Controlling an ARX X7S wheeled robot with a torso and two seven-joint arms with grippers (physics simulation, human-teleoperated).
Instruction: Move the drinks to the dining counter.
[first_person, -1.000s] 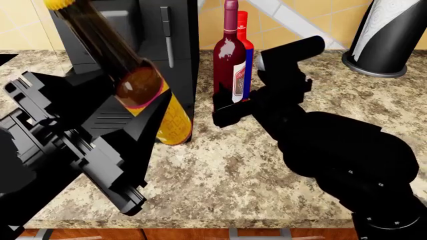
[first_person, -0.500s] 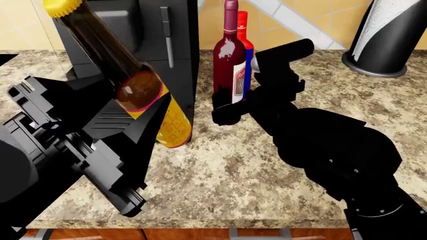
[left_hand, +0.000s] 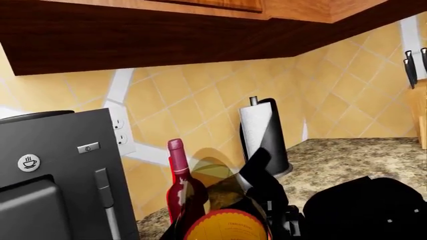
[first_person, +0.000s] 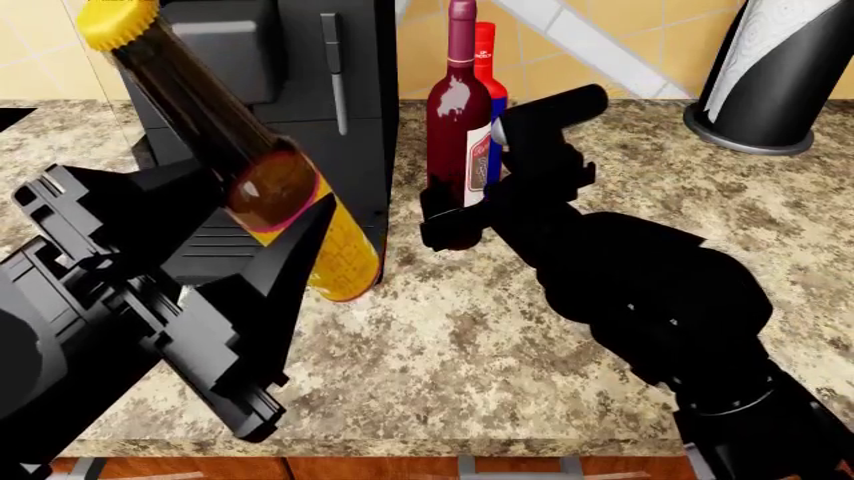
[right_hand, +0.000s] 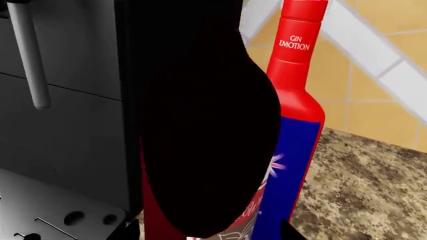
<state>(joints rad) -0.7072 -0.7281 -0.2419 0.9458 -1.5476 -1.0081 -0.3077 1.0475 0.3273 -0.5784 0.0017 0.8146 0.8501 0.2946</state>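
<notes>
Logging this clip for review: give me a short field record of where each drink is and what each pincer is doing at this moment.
beer bottle: tilted, lifted off the counter, held by the left pincer
wine bottle: upright on the brown granite counter, beside the coffee machine
blue bottle: upright directly behind the wine bottle
right pincer: around the wine bottle's base; closure unclear
paper towel holder: far right on the counter

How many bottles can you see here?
3. The beer bottle is tilted in the left gripper, in front of the coffee machine. The wine bottle stands on the counter at the right gripper, the blue bottle just behind it.
</notes>
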